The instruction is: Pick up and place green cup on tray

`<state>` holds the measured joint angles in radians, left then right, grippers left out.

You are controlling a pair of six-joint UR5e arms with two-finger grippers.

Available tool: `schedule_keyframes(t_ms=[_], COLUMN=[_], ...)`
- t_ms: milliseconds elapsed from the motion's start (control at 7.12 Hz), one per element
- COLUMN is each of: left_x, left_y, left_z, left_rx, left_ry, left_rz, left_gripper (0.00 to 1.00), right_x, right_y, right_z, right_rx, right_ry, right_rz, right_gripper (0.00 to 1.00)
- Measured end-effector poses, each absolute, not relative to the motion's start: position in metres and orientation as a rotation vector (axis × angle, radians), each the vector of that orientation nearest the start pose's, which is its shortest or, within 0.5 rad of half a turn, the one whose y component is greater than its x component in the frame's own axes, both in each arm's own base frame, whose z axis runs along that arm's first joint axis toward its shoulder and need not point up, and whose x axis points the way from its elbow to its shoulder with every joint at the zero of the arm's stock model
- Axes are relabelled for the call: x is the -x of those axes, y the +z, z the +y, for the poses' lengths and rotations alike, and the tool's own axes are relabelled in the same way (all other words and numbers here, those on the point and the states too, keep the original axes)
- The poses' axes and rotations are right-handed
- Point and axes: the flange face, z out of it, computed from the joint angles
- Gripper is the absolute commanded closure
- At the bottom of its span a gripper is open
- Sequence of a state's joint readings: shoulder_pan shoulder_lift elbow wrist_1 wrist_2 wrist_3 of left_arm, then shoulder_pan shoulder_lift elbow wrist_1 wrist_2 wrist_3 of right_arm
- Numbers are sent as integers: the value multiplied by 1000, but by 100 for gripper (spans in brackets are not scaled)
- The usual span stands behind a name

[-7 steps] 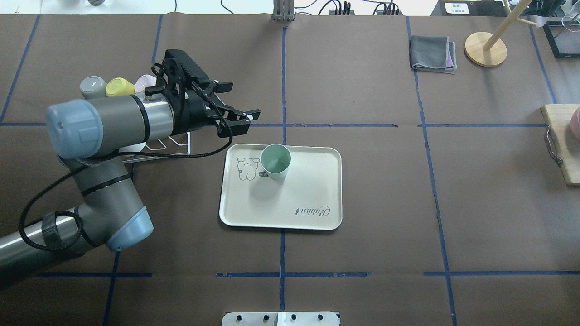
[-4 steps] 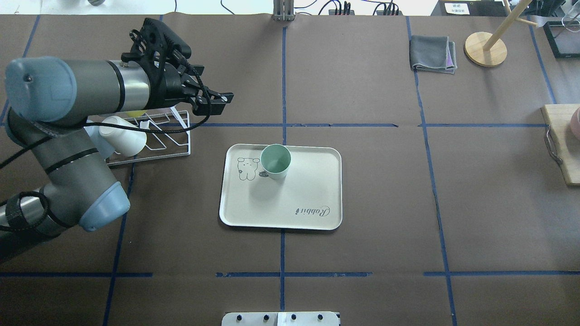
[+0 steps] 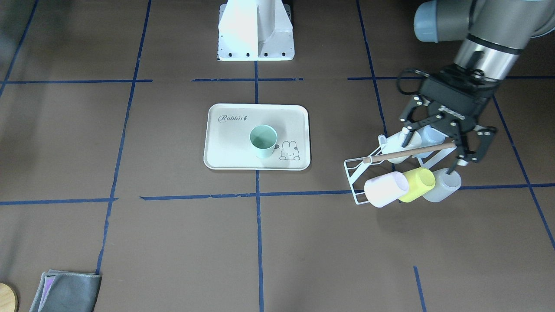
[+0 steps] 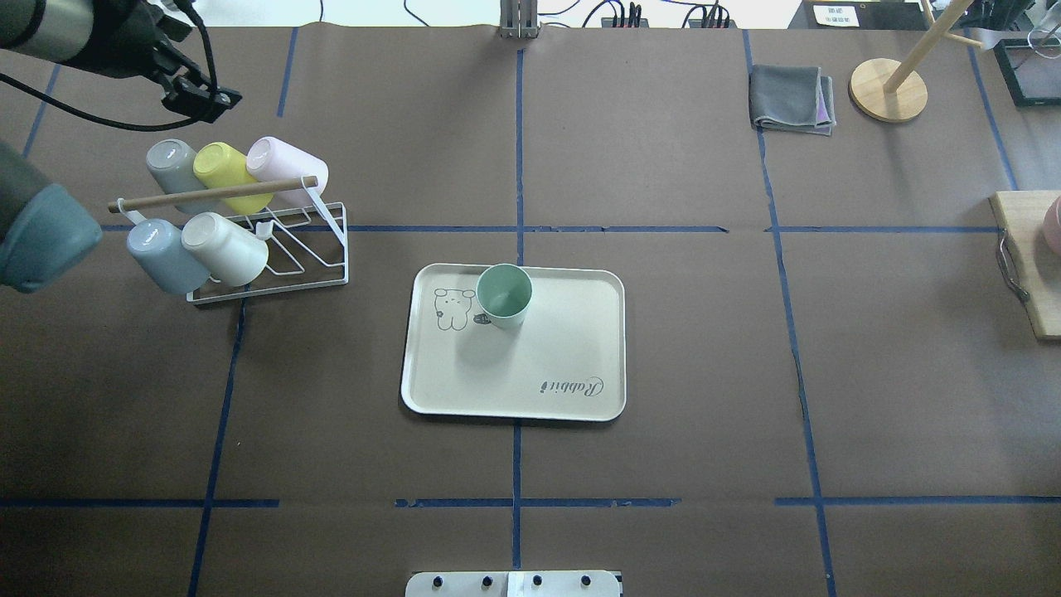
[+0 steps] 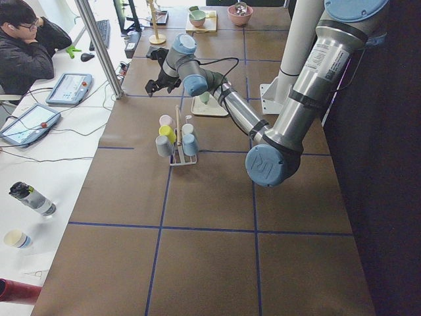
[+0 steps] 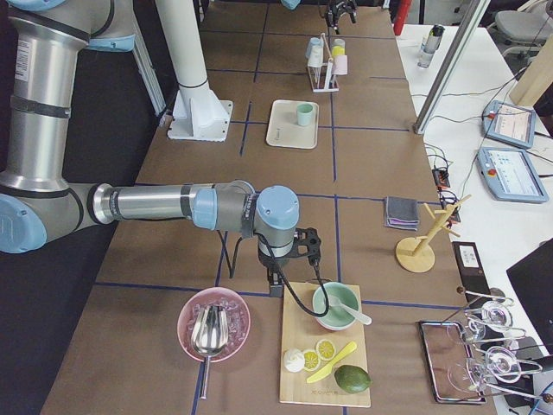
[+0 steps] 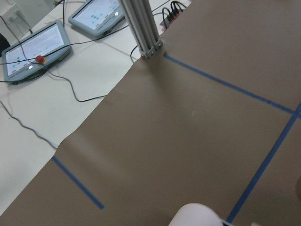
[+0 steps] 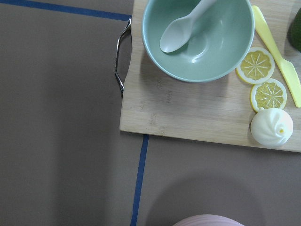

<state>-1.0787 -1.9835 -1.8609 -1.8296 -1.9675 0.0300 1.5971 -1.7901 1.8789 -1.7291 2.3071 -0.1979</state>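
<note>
— So, has it let go of the thing?

— Yes. The left gripper is empty, its jaws spread wide with nothing between them. A second ago it hung well above the table near the tray. Since then it has swung off and climbed, and now it hangs high over the cup rack.

— And the cup?

— The green cup is well away from that gripper, off toward the middle of the table. It stands upright on the tray, between the rabbit drawing and the script, mouth up. It hasn't shifted at all while the gripper pulled back.

— Then the job's done?

— I'd say so. The cup is set down and released, nothing is touching it, and what's left looks like the arm clearing out.

— How is the arm sitting?

— The left arm is drawn back toward its own side. The wrist is tipped down so the fingers point at the rack below. From the camera over the robot's shoulders most of the forearm runs out of the top corner, and only the gripper and wrist joints show at the edge.

— The other one?

— The right gripper is far off, parked beside the wooden board at the table's other end. I can't tell whether it's open or closed.
</note>
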Motion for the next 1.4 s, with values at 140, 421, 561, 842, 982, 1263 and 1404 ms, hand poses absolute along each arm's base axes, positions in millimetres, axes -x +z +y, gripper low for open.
schedule_keyframes(t_ms=[140,421,561,842,982,1263,1404], left_x=[-171,-98,-59,16,36,49,51], left_y=[290,337,370,465,514,594,627], left_z=[-587,-603,-610,-625,-625,-594,-569], left_rx=[-785,-605,-511,-283,-189,-53,-5], left_ry=[669,569,494,317,249,174,156], left_rz=[523,448,448,593,660,707,716], left_gripper=[0,0,0,0,0,0,0], right_x=[-77,-77,-77,-77,-77,-77,-77], right_y=[623,624,624,625,626,628,628], right_z=[-391,-391,-390,-390,-389,-387,-387], right_rx=[-15,-14,-14,-11,-9,-5,-3], right_ry=[-138,-136,-136,-136,-135,-133,-132], right_rz=[-739,-740,-740,-740,-740,-740,-740], right_gripper=[0,0,0,0,0,0,0])
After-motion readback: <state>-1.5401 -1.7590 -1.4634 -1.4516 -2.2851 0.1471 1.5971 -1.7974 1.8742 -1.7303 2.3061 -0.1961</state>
